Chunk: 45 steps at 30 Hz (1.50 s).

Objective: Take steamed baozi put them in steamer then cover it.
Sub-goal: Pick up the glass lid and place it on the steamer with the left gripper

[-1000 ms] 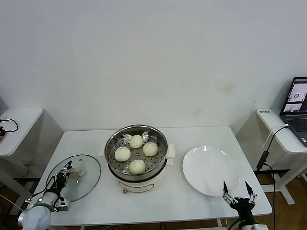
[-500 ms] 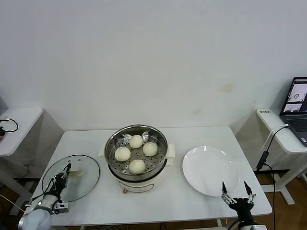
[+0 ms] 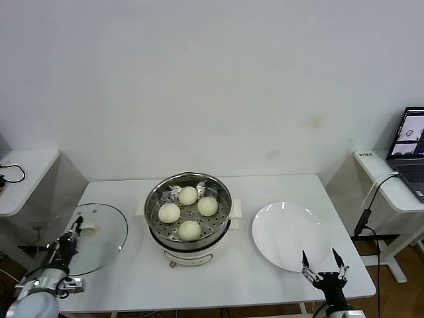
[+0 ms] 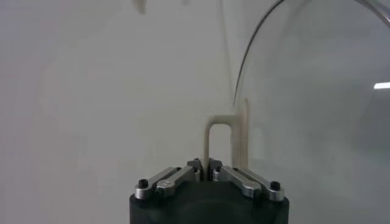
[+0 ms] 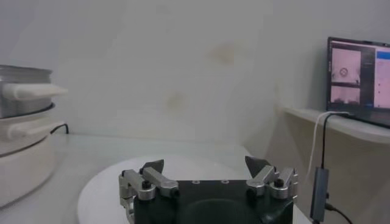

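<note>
Several cream-white baozi (image 3: pixel 189 196) lie on the perforated tray inside the shiny steamer (image 3: pixel 154 199) at the middle of the table. The clear glass cover (image 3: pixel 99 248) hangs tilted past the table's left end. My left gripper (image 3: pixel 76 228) is shut on its cream handle (image 3: pixel 90 230). In the left wrist view the jaws (image 4: pixel 205 168) pinch the thin handle (image 4: pixel 210 137), with the cover's glass (image 4: pixel 317 91) beyond it. My right gripper (image 3: pixel 324 265) stands open and empty near the front edge, just in front of the white plate (image 3: pixel 290 235).
A low white side table (image 3: pixel 23 175) stands to the left, close to the cover. On the right another side table carries a laptop (image 3: pixel 409 142) with a cable hanging down. In the right wrist view the plate (image 5: pixel 103 189) and the steamer (image 5: pixel 21 122) lie ahead.
My left gripper closed on the cover's handle and lifted the cover, off its spot on the table, tilting it. My right gripper barely moved and stayed open.
</note>
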Available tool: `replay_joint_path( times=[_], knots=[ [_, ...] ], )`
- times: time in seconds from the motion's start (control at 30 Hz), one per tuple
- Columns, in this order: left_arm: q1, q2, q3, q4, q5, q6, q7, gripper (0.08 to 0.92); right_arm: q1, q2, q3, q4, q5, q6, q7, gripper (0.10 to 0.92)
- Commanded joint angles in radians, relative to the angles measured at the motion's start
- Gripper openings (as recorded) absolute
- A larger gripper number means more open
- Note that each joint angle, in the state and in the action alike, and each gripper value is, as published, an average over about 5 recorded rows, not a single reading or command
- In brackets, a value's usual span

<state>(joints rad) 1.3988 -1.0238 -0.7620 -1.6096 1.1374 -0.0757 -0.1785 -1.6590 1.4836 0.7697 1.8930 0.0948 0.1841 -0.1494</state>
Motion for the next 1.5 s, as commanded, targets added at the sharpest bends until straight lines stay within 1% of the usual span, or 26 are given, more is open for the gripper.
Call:
replay_joint_path(
  times=[0.03, 0.13, 0.27, 0.43, 0.57, 0.77, 0.87, 0.97, 1.2, 1.33, 1.5],
  knots=[
    [0.13, 0.075, -0.129, -0.346, -0.145, 0.106, 0.178, 0.143, 0.002, -0.009, -0.013, -0.003, -0.011, 0.004, 0.0, 0.823],
    [0.13, 0.112, -0.129, -0.405, -0.17, 0.137, 0.228, 0.143, 0.002, -0.008, -0.016, -0.004, -0.019, 0.005, 0.0, 0.823],
    [0.114, 0.155, -0.075, -0.487, -0.216, 0.199, 0.286, 0.143, 0.0, -0.006, -0.019, -0.002, -0.033, 0.004, 0.001, 0.823],
    [0.052, 0.199, 0.098, -0.579, -0.284, 0.314, 0.33, 0.143, 0.002, 0.011, -0.024, 0.0, -0.084, 0.001, 0.011, 0.823],
    [-0.056, 0.199, 0.252, -0.596, -0.254, 0.396, 0.333, 0.143, 0.015, 0.033, -0.031, -0.007, -0.154, -0.002, 0.025, 0.823],
    [-0.222, 0.148, 0.461, -0.539, -0.174, 0.46, 0.361, 0.143, 0.058, 0.07, -0.046, -0.023, -0.194, -0.032, 0.033, 0.823],
    [-0.302, 0.108, 0.546, -0.49, -0.14, 0.48, 0.377, 0.143, 0.091, 0.091, -0.059, -0.044, -0.232, -0.04, 0.04, 0.823],
    [-0.36, 0.06, 0.602, -0.448, -0.091, 0.491, 0.393, 0.143, 0.105, 0.095, -0.073, -0.062, -0.255, -0.042, 0.045, 0.823],
    [-0.424, -0.049, 0.683, -0.369, 0.02, 0.498, 0.422, 0.143, 0.112, 0.095, -0.076, -0.092, -0.268, -0.034, 0.047, 0.823],
    [-0.458, -0.088, 0.706, -0.326, 0.045, 0.501, 0.423, 0.143, 0.115, 0.096, -0.086, -0.1, -0.273, -0.035, 0.048, 0.823],
    [-0.455, -0.119, 0.717, -0.309, 0.073, 0.499, 0.42, 0.143, 0.116, 0.096, -0.087, -0.105, -0.272, -0.034, 0.048, 0.823]
  ],
)
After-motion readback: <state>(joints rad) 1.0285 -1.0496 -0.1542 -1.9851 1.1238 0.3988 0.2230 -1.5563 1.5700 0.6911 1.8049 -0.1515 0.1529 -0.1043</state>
